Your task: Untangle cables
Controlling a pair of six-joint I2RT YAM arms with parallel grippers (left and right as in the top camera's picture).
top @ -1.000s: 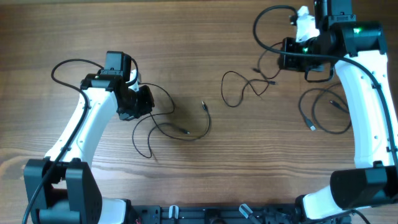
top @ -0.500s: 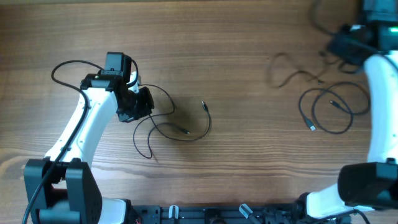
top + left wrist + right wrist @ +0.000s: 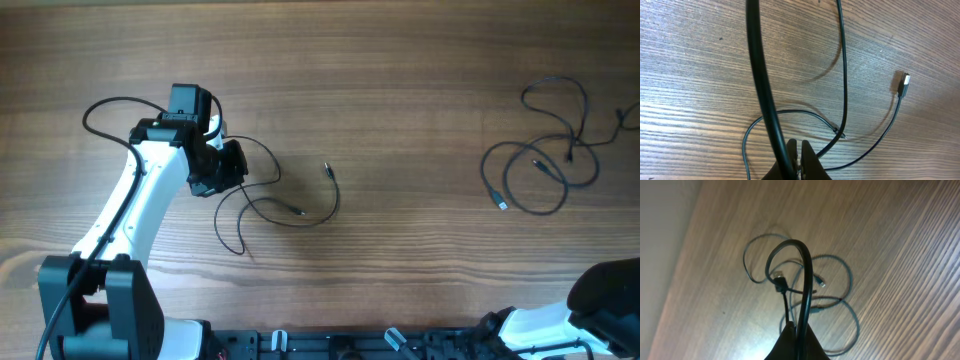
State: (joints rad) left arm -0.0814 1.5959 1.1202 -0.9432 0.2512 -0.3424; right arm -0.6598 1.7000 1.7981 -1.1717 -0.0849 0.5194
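Note:
One thin black cable [image 3: 300, 212] lies in loose loops left of centre, its silver-tipped plug [image 3: 326, 168] pointing away. My left gripper [image 3: 240, 166] is partway along this cable. In the left wrist view the left gripper [image 3: 799, 148] is shut, with the thin cable [image 3: 844, 90] running into its tips and the plug [image 3: 903, 83] on the wood. Two more cables [image 3: 570, 150] lie looped together at the far right. My right gripper [image 3: 796, 328] is shut on a thin cable whose plug [image 3: 778, 281] hangs above the loops [image 3: 822, 285]. The right gripper is outside the overhead view.
A thick black robot cable [image 3: 760, 75] crosses the left wrist view, and another [image 3: 807, 275] arcs through the right wrist view. The left arm [image 3: 130, 215] stretches from the front edge. The table's edge and a pale wall [image 3: 660, 240] show at the left of the right wrist view.
The right arm has swung right, out of the overhead view, dragging the middle cable over beside the loop at the far right. The left arm and its cable have not moved.

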